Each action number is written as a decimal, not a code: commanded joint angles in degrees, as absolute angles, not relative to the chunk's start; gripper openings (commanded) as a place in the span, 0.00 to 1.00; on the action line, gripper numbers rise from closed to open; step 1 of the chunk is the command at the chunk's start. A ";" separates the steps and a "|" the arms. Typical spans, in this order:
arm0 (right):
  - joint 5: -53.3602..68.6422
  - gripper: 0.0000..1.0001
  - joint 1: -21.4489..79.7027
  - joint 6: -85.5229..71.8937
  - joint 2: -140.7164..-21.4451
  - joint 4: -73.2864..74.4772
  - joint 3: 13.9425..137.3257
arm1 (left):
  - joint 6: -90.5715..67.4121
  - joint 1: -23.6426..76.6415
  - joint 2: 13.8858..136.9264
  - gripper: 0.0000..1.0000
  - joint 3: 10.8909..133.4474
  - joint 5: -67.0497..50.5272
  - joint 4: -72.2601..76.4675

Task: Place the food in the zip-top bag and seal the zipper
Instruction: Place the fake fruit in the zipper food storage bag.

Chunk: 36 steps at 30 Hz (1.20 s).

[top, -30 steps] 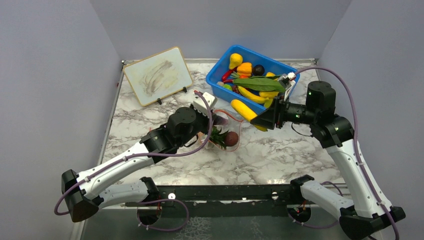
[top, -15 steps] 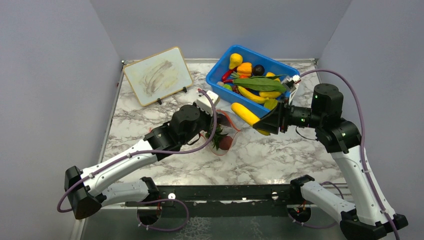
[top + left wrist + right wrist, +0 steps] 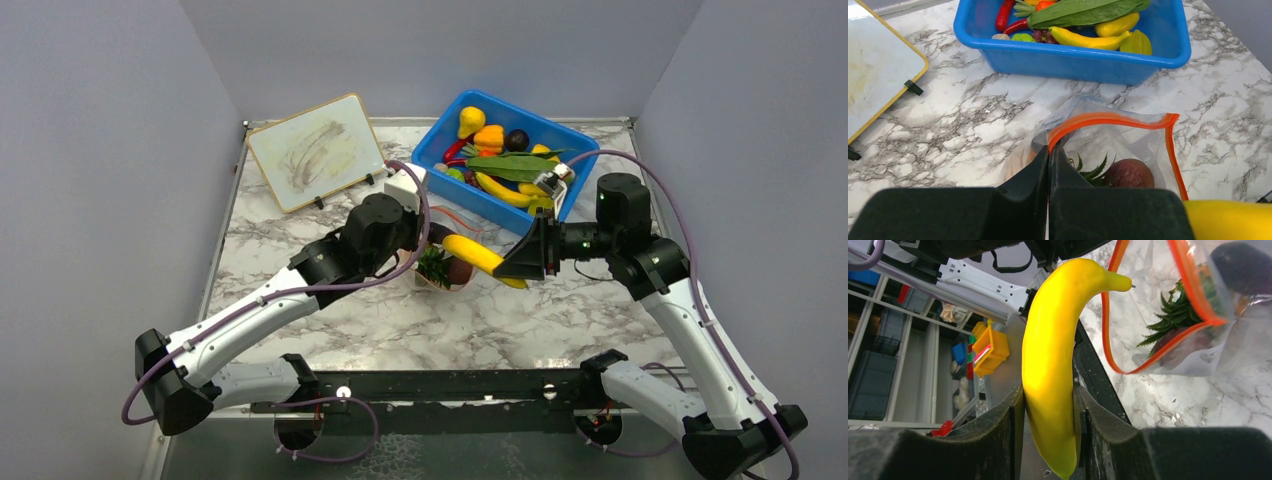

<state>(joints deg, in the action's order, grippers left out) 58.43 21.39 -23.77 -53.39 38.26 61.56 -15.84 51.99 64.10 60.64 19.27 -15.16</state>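
The white-and-grey marble-patterned table (image 3: 400,320) carries everything, with both arms bolted at its near edge. Near the middle of the table, the left gripper (image 3: 1049,150) is pinched tight on the thin red-orange zipper strip (image 3: 1108,118) of the small clear crinkly zip-top bag (image 3: 1143,145), gripping the left end of the mouth so that it gapes open. Inside the bag lie a dark red-brown round toy fruit (image 3: 1129,172) and some spiky green plastic leaves (image 3: 1093,167).

Just right of the bag, the right gripper (image 3: 515,262) clamps a long yellow plastic banana (image 3: 475,255) between its two black fingers (image 3: 998,430). The fruit's free end points left and reaches the bag's mouth; whether its tip is already inside cannot be told.

Farther back, toward the far right corner, sits the blue plastic bin (image 3: 440,135). It holds more toy food: yellow bananas, a long green leaf (image 3: 515,167), a red chilli, and an orange piece.

Near the far left corner, a small yellow-framed whiteboard (image 3: 315,150) with smudged marks leans on black clips.
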 commanded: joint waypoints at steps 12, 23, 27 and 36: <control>45.29 0.14 23.90 -24.84 -59.10 35.53 57.85 | -18.92 49.26 57.63 0.00 58.01 7.24 -7.62; 38.97 0.15 26.31 -25.92 -63.54 34.94 61.84 | -19.65 49.20 54.00 0.00 53.46 1.29 -5.68; 33.48 0.15 28.78 -25.14 -65.80 37.78 64.75 | -20.04 49.15 53.38 0.00 51.73 0.60 -4.00; 21.58 0.18 36.69 -26.89 -70.79 41.34 68.95 | -20.23 49.15 53.50 0.00 51.46 -0.20 -3.83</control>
